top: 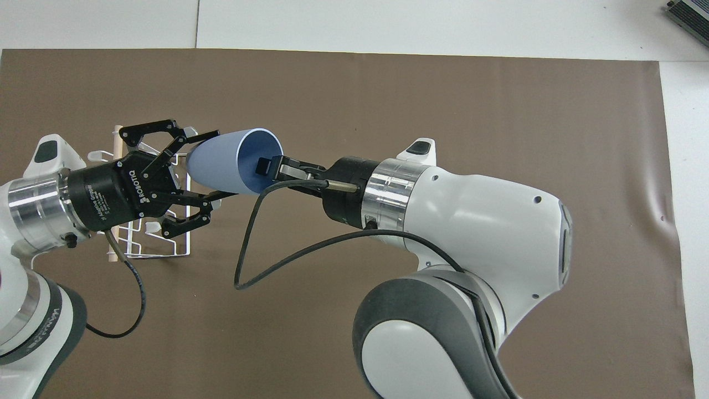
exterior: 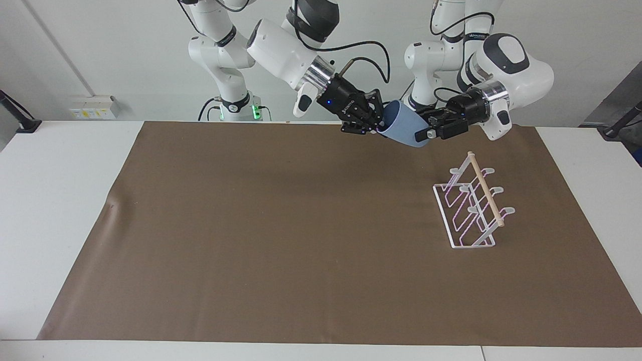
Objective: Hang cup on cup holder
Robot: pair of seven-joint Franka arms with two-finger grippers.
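The light blue cup (exterior: 404,131) is held in the air on its side between both grippers, over the mat. It also shows in the overhead view (top: 219,166). My right gripper (exterior: 377,128) is shut on the cup's rim, with one finger inside the mouth (top: 268,166). My left gripper (exterior: 424,131) is shut around the cup's narrow bottom end (top: 213,163). The white wire cup holder (exterior: 471,205) with its wooden dowel stands on the mat toward the left arm's end, partly hidden under the left gripper in the overhead view (top: 160,255).
A brown mat (exterior: 276,225) covers most of the white table. A black cable (top: 243,260) loops down from the right wrist.
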